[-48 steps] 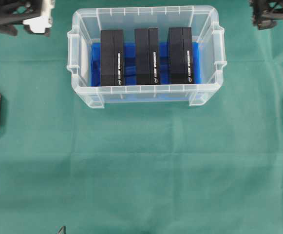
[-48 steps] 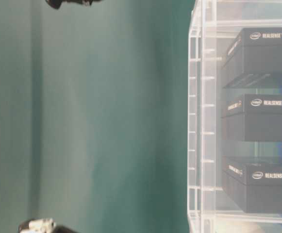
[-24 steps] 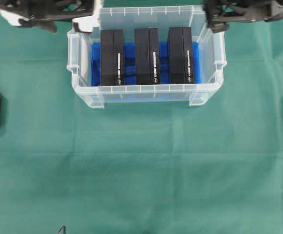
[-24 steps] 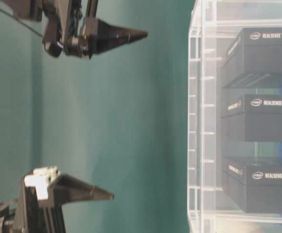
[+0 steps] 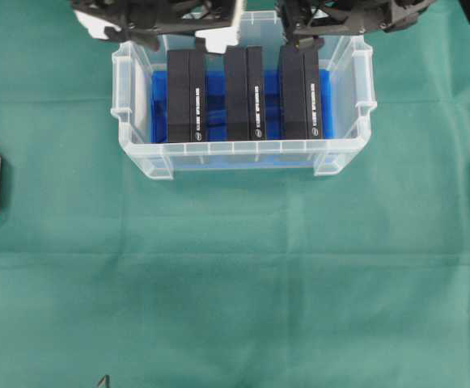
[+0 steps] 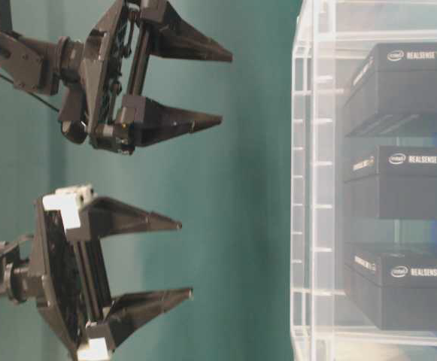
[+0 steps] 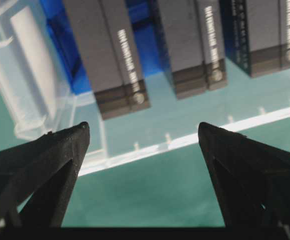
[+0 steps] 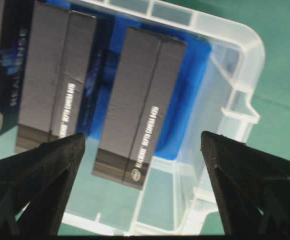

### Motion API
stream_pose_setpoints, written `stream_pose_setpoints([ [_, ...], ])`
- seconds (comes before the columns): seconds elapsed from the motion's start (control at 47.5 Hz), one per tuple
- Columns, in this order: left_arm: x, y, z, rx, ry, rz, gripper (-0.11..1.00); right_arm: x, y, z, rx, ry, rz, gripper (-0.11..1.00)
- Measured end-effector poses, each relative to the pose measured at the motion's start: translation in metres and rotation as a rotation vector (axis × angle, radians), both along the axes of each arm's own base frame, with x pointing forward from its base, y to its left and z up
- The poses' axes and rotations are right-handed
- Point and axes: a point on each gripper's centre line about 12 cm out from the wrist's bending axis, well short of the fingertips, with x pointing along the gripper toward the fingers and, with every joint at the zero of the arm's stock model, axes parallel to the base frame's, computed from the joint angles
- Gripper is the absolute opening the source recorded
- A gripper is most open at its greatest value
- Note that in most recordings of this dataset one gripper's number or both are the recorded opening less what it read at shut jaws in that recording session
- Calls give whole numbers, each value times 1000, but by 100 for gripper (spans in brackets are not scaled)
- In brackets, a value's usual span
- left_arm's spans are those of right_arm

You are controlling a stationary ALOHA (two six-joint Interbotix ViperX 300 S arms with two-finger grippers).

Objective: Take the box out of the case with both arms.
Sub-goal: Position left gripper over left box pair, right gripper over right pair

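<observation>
both arms have swung inward since a second ago: they sat at the far top corners of the overhead view then, and now hang over the back edge of the case, close together.

the green cloth covers the whole table. the case stands on it at top centre of the overhead view, clear plastic with rim handles at its ends and a blue sheet on its floor. its back wall is partly hidden behind the arms in that view, and the table-level view cuts off all but one side of it.

three black boxes stand on edge inside, side by side with gaps between: the left box, the middle box and the right box. each has a seam down its top and white lettering along one edge, too small to read from overhead. their back ends lie just in front of the grippers and can be made out.

the left gripper, with white blocks on its frame, is spread wide and has hold of nothing; from its wrist camera the two dark fingers frame the left and middle boxes with bare air between. the right gripper is likewise wide apart and empty, above the right box. in the table-level view both sets of tips stop short of the case wall, touching nothing. most of each arm is cut off by the frame edge.
</observation>
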Motion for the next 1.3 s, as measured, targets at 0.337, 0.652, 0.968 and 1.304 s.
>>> stream_pose_setpoints([
  [0.337,5,1,-2,0,3,3,86,18,2,1,-4,-8,18,96],
  [0.652,4,2,-2,3,4,4,86,18,3,0,0,0,20,96],
  [0.968,5,2,-5,3,10,4,86,18,3,0,0,0,21,96],
  [1.304,4,2,-4,5,8,4,86,17,4,0,3,10,20,96],
])
